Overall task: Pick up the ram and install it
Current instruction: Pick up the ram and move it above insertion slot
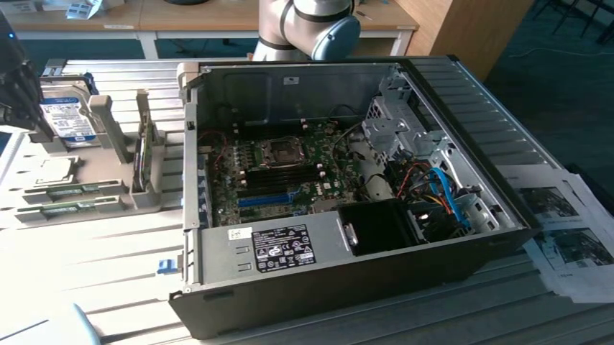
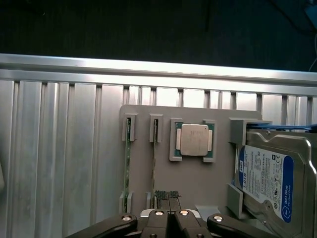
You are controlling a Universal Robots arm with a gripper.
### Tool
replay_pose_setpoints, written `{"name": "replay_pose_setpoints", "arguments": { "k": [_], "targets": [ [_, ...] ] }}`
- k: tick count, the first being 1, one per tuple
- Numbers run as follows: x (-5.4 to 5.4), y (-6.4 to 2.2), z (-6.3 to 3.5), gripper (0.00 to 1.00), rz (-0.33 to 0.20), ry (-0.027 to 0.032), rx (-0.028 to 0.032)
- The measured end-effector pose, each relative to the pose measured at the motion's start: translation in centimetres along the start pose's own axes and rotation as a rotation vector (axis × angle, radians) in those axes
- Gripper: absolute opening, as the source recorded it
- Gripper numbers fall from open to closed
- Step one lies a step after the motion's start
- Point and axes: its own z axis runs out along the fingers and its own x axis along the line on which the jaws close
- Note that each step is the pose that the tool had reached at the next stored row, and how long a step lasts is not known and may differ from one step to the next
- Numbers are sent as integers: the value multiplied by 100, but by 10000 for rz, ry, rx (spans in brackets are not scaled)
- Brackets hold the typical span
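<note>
Closest to the wrist camera, the black two-fingered gripper [image 2: 167, 195] is seen with its ribbed fingertips pressed together and nothing between them. It is held over one long edge of a flat grey plastic holder [image 2: 198, 181], which is laid on the ribbed aluminium bench [image 2: 64, 148]. The ram [image 2: 154, 158], a long, narrow green circuit-board stick, is stood on edge in a slot of the holder, just beside the closed fingertips; whether it is touched cannot be told. A second green stick [image 2: 127, 163] is stood in the parallel slot, nearer the holder's end edge. A small square silver processor chip [image 2: 193, 140] is seated in a frame on the ram's other side, and a silver hard drive with a blue-and-white label [image 2: 270, 183] is propped at the holder's opposite end. In the exterior view, an open black computer case [image 1: 317, 302], its green motherboard [image 1: 287, 176] exposed, is laid on the middle of the bench, with the holder beside it towards the exterior view's left.
</note>
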Motion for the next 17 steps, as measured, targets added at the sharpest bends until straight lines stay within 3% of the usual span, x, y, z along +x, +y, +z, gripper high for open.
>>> {"name": "replay_pose_setpoints", "arguments": {
  "k": [17],
  "targets": [
    [14, 33, 167, 10, 0, 0, 0]
  ]
}}
